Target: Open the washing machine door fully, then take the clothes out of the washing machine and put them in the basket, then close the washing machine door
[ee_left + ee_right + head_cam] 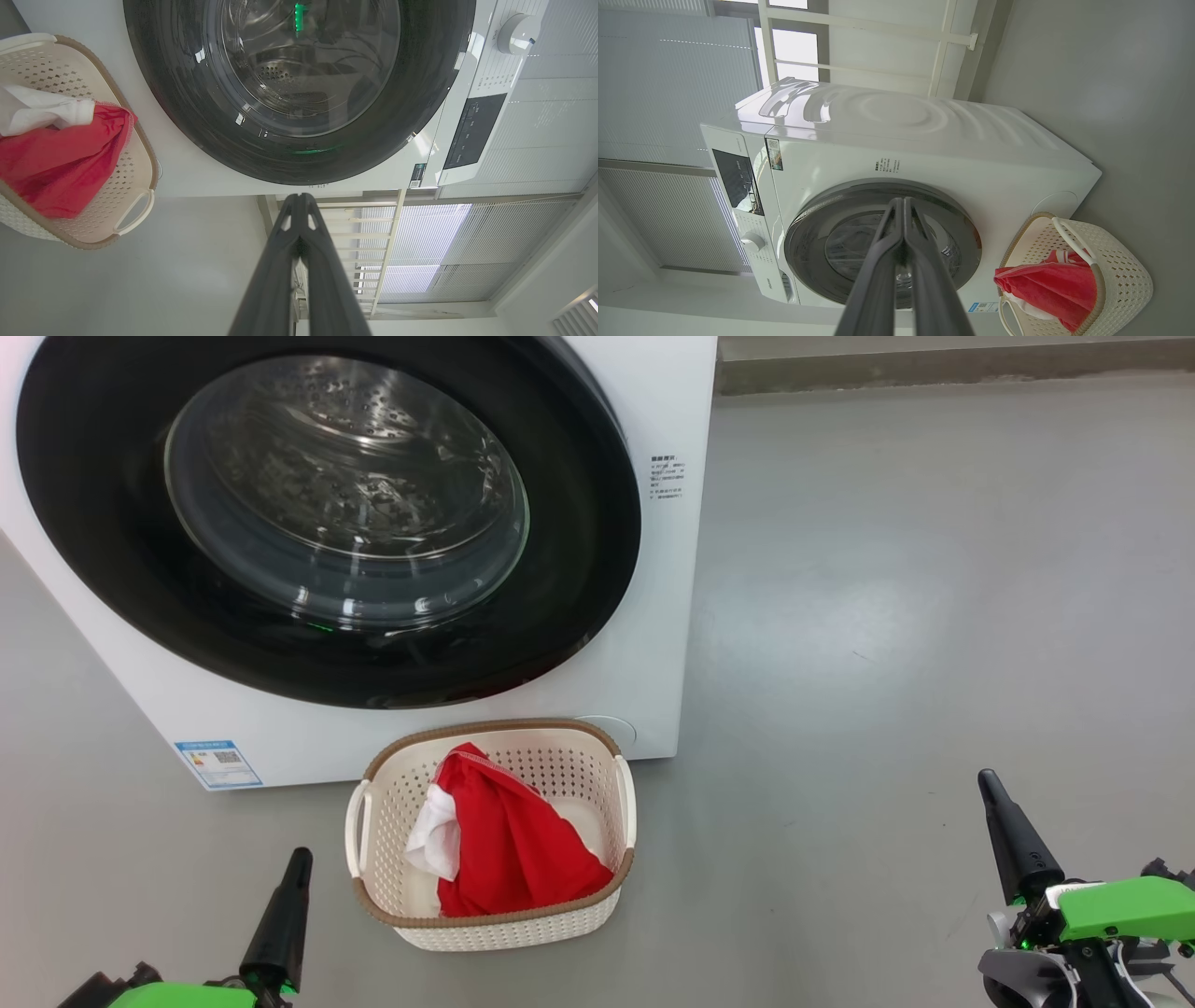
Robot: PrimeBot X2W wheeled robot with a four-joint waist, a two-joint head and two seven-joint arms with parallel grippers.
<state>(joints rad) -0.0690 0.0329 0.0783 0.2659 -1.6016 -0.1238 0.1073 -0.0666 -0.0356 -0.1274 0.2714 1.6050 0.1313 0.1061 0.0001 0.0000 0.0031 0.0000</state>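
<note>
Grey floor (pixel 934 616): smooth, slightly glossy, w/ a soft pale glare patch mid-way & a few faint scuffs. At its far edge in the head view, a darker grey-brown skirting strip (pixel 952 369) runs along the wall base. In the wrist views, pale slatted blinds (pixel 537 140) cover most of the window, slats closed; daylight comes bright thru one uncovered pane (pixel 794 49). A white frame (pixel 878 28) of thin bars, rungs parallel, stands in front of window & wall, blinds behind it.

L gripper (pixel 300 857) low left, R gripper (pixel 987 782) low right, both fingers (pixel 278 261) together, empty
</note>
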